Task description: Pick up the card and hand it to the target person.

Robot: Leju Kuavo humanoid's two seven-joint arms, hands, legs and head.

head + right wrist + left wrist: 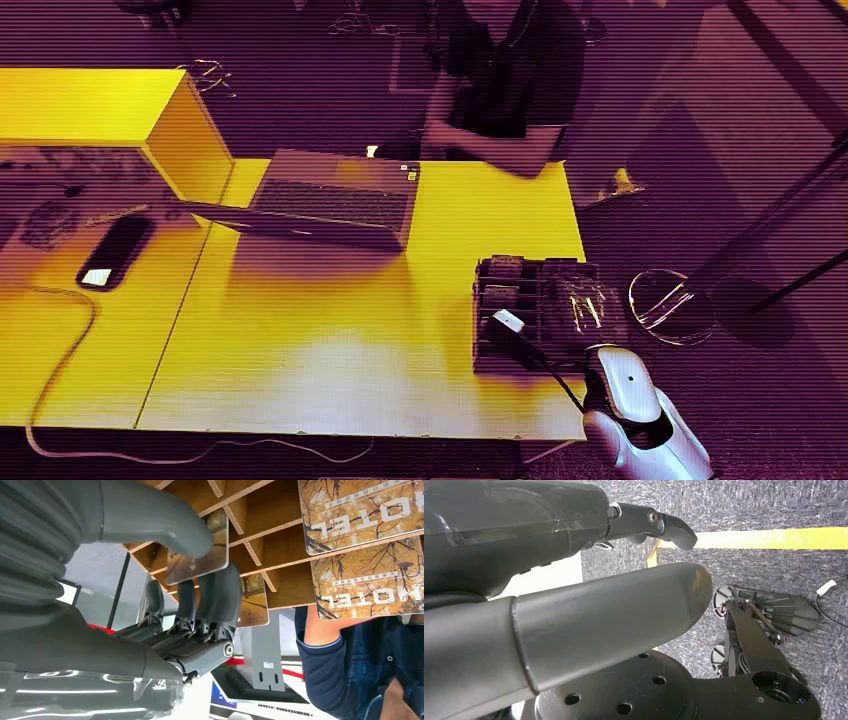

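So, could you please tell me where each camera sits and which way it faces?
Head view: high on the body, looking down at the table, card rack, person; right hand shows.
Left wrist view: behind the hanging left hand, facing carpet.
Right wrist view: behind the right hand pinching a card at the rack.
Head and right wrist views share rack, card, person.

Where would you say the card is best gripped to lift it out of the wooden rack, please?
Probably by its free upper edge, from above: the card stands on edge in the rack, so only its flat faces offer purchase. The right hand already pinches them, thumb on one, fingers on the other.
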